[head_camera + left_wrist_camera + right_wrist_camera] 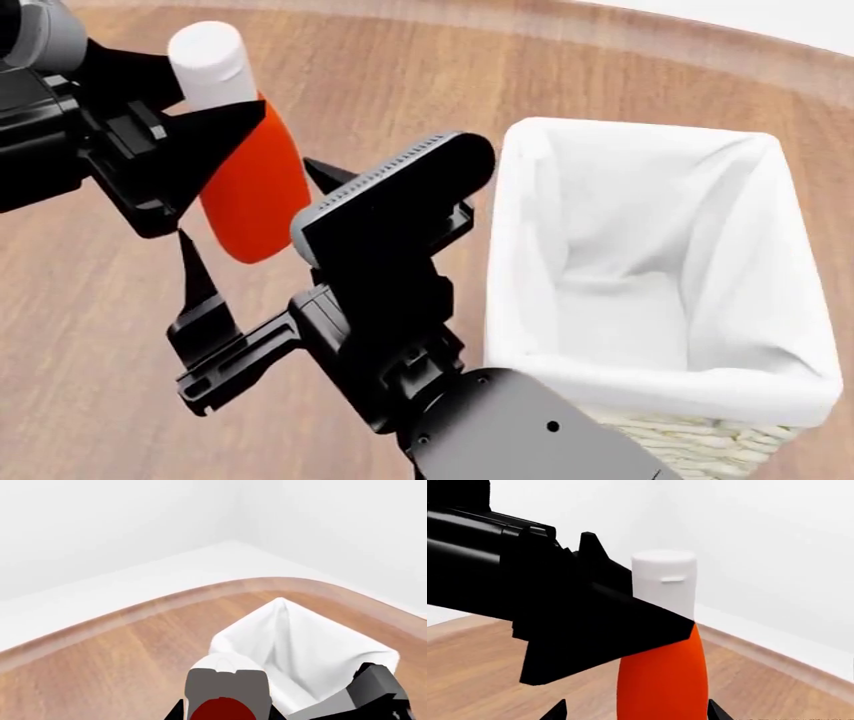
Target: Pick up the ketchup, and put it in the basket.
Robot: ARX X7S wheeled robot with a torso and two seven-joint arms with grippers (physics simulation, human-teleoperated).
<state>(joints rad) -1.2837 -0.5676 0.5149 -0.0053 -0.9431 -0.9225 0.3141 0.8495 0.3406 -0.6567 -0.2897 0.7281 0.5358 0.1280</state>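
The ketchup point(247, 190), an orange-red bottle with a white cap, is held in the air above the wooden table, left of the basket point(641, 135). My left gripper point(220, 150) is shut on its upper body just below the cap. In the left wrist view the ketchup point(223, 710) sits between the jaws of my left gripper point(227, 714), with the basket's white liner point(300, 645) beyond. My right gripper point(251, 210) is open, with its fingers on either side of the bottle's lower body. In the right wrist view the ketchup point(660, 680) stands between the wide tips of my right gripper point(635, 711).
The basket's cream wicker wall point(694, 440) shows below the liner at the front right. The round wooden table point(534, 70) has a curved far edge point(167, 600) with white floor and walls beyond. My right arm point(400, 300) lies between the bottle and the basket.
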